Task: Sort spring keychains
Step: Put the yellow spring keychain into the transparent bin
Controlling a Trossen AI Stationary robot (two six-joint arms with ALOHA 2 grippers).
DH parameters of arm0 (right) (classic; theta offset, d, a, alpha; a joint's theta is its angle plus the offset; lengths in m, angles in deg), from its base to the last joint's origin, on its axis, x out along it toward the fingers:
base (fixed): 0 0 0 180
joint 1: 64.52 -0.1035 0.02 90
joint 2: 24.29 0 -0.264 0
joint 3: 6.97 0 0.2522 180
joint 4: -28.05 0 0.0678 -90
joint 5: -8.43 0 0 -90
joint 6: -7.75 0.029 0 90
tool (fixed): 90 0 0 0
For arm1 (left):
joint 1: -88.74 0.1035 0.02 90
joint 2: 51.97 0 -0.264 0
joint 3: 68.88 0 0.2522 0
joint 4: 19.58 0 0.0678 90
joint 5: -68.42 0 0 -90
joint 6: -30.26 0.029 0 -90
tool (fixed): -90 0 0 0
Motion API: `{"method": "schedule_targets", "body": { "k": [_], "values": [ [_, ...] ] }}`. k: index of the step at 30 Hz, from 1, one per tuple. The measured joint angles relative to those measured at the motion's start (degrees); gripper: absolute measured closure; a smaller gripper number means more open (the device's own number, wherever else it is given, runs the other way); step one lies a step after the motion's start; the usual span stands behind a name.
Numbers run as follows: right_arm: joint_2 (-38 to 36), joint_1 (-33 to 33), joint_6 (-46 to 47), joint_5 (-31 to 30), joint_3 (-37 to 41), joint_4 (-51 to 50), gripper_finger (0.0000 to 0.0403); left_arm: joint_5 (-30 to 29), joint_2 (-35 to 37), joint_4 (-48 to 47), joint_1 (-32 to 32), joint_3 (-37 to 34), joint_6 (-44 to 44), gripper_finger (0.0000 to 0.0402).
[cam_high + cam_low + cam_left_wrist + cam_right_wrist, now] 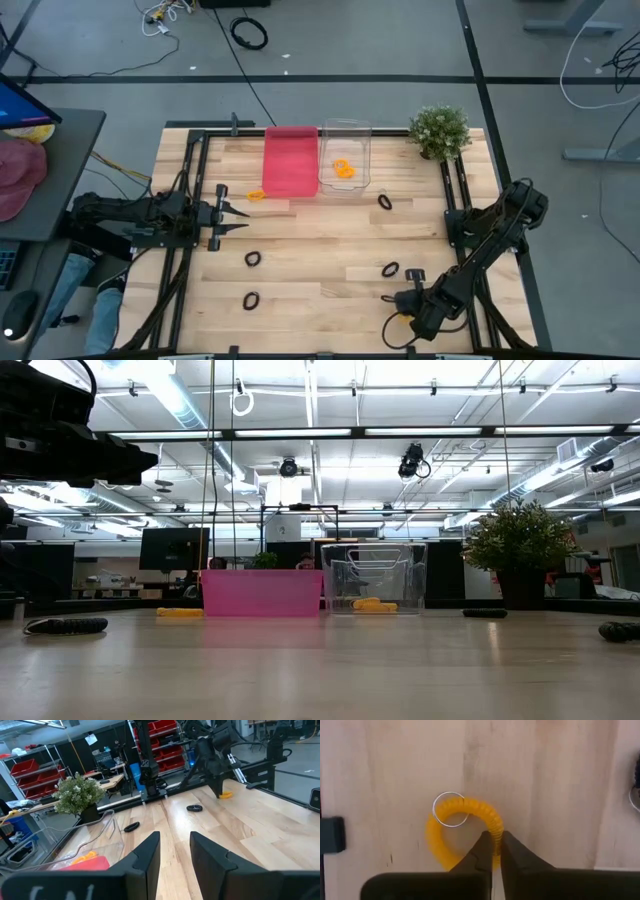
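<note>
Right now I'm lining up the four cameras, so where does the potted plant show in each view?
High view: the potted plant stands at the table's far edge, just right of the clear bin.
Low view: right of centre, again right of the clear bin.
Left wrist view: just beyond the clear bin, plant at.
Right wrist view: not in it; the right gripper pinches an orange keychain.
Shared landmark: the clear bin.
</note>
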Motion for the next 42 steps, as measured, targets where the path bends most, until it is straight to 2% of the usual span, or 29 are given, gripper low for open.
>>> {"method": "schedule_targets", "body": {
  "k": [3,8,14,19,31,42],
  "values": [
    [-3.4,0.0,-3.6,-2.5,-0.4,2.3,0.0395,0.0,0.0,0.0,0.0,0.0,0.0,0.0289],
    [-8.4,2.8,-15.7,-9.1,-0.5,9.2,0.0395,0.0,0.0,0.0,0.0,0.0,0.0,0.0289],
    [-11.9,11.8,-28.6,-16.6,-0.6,18.4,0.0396,0.0,0.0,0.0,0.0,0.0,0.0,0.0289],
    [-12.5,22.8,-34.4,-12.7,-0.6,25.0,0.0396,0.0,0.0,0.0,0.0,0.0,0.0,0.0289],
    [-12.6,45.4,-38.3,-0.6,-0.6,37.4,0.0395,0.0,0.0,0.0,0.0,0.0,0.0,0.0289],
    [-12.7,59.4,-38.8,1.5,-0.7,43.6,0.0394,0.0,0.0,0.0,0.0,0.0,0.0,0.0289]
  ]
}}
